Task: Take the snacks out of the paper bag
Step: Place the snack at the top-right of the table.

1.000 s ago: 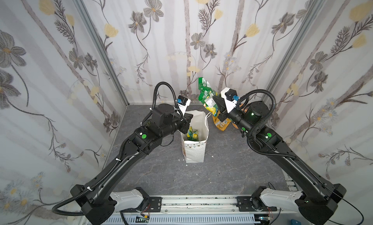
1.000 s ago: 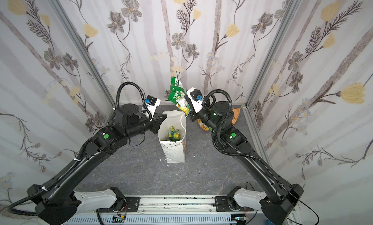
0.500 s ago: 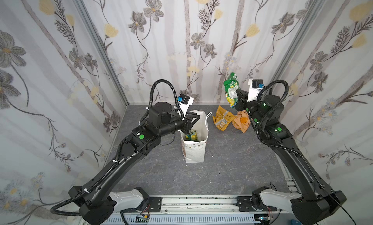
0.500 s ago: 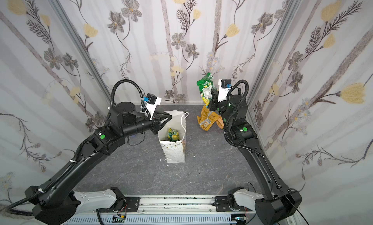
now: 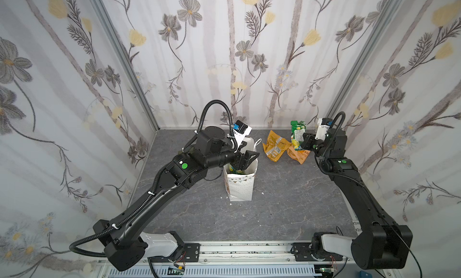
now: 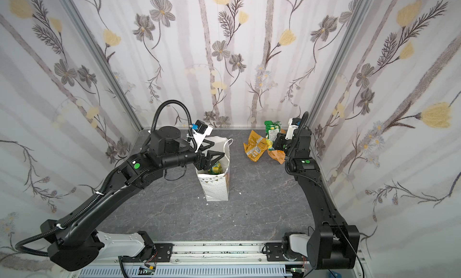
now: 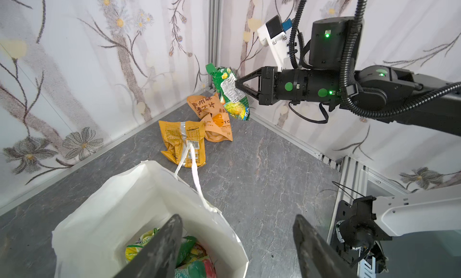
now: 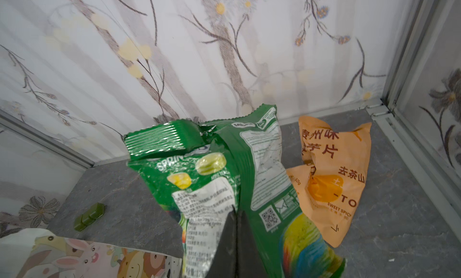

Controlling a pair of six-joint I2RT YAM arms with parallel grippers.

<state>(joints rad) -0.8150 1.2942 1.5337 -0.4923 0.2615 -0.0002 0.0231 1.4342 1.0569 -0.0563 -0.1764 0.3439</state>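
Spread jaws are shown on the left gripper [image 5: 245, 159], which is poised just over the open mouth of the paper bag [image 5: 239, 187]; in the left wrist view the left gripper [image 7: 237, 216] is seen with its jaws well apart and nothing held between them. The paper bag [image 7: 112, 201] is stood upright near the middle of the grey worktop [image 5: 287, 201], and the remaining snacks [image 7: 189, 251], in green, yellow and red, are seen low inside it. To the right, near the back wall, a yellow-orange packet [image 5: 274, 147] and an orange packet [image 5: 298, 157] are laid on the worktop, touching each other. Above the orange packet [image 8: 334, 179] a green-and-yellow packet [image 5: 298, 135] is held upright in the air, close to the far right corner. It is clamped at the middle of its face by the right gripper [image 7: 237, 85], whose jaws are pressed together on the foil, as is also shown in the right wrist view [image 8: 235, 224]. A small dark green block [image 8: 89, 216] is seen lying on the worktop to the left of the paper bag.
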